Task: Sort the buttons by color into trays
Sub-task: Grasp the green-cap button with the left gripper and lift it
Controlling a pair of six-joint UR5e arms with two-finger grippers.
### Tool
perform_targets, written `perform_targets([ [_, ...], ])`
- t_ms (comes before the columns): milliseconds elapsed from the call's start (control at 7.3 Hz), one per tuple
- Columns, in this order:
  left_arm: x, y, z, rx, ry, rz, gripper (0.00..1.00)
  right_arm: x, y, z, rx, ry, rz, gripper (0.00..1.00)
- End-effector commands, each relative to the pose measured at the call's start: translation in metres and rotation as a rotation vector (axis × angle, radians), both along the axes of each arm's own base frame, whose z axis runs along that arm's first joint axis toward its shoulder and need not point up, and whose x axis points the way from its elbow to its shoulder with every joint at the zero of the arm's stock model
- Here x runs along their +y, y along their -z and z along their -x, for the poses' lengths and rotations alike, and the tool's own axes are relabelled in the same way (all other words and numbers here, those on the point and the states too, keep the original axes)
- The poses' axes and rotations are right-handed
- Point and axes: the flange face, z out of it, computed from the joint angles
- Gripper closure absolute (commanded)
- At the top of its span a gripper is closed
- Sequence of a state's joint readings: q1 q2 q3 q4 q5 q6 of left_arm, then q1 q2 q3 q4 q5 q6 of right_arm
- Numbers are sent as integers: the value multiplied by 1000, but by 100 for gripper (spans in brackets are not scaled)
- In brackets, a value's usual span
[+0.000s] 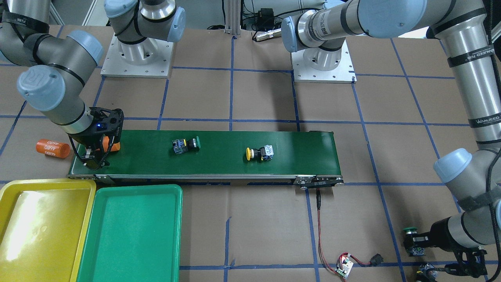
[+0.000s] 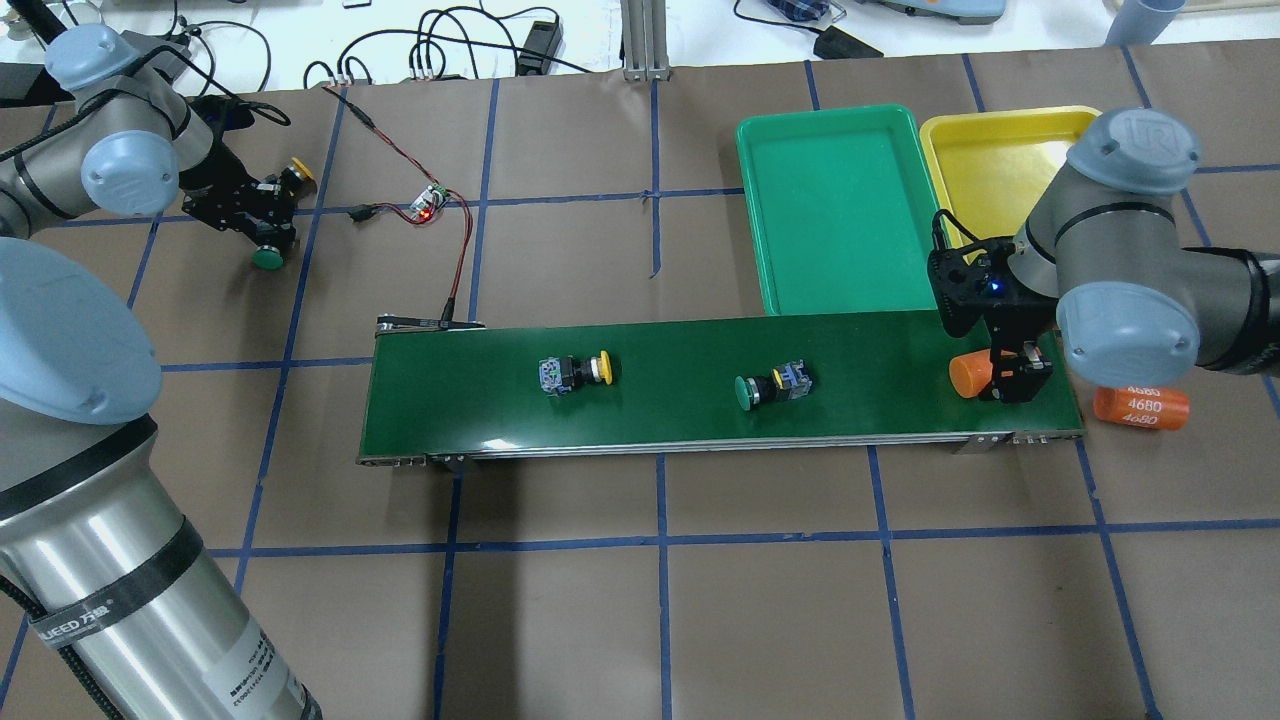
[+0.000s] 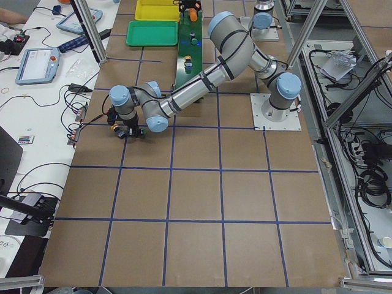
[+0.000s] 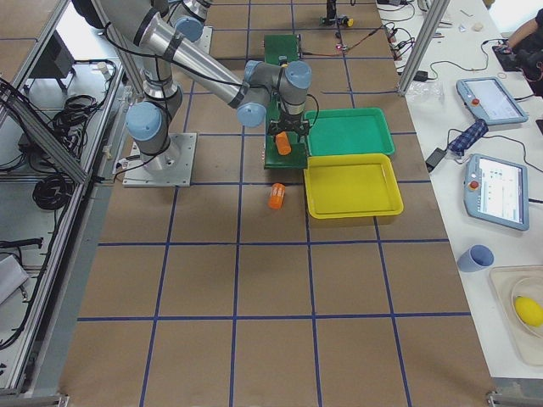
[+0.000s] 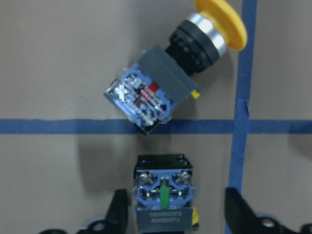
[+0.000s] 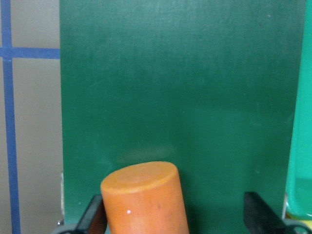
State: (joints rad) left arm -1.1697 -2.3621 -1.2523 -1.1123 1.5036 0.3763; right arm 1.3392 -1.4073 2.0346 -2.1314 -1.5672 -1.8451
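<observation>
Overhead exterior | taped table (image 2: pixel 560 600) | conveyor belt (image 2: pixel 680 385) | green tray (image 2: pixel 840 220) | yellow tray (image 2: pixel 990 170)

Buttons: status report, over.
Left tool open astride green button. Right tool open around orange cylinder on belt. On belt too: yellow button, second green button. Green tray, yellow tray empty.

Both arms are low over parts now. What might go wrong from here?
1. The right gripper, open, straddles an orange cylinder on the conveyor belt, not a button; closing could grab the wrong part.
2. The left gripper is open around the green button, off-centre, with the yellow button close by; closing may twist or nudge them.
</observation>
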Motion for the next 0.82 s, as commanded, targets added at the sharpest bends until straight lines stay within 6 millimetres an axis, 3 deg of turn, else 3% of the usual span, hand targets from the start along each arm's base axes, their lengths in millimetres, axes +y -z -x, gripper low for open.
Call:
perform_targets([
  [0, 0, -29, 17, 8, 17, -8, 100, -1, -3, 1, 5, 1, 4, 0],
  [274, 23, -74, 39, 66, -91, -113, 100, -1, -3, 0, 2, 0, 6, 0],
  [411, 36, -99, 73, 112, -238, -171, 100, -1, -3, 0, 2, 1, 5, 0],
  [548, 46, -125, 132, 90, -372, -215, 100, -1, -3, 0, 3, 0, 5, 0],
  [685, 63, -139, 185, 60, -434, -249, 100, -1, -3, 0, 3, 1, 5, 0],
])
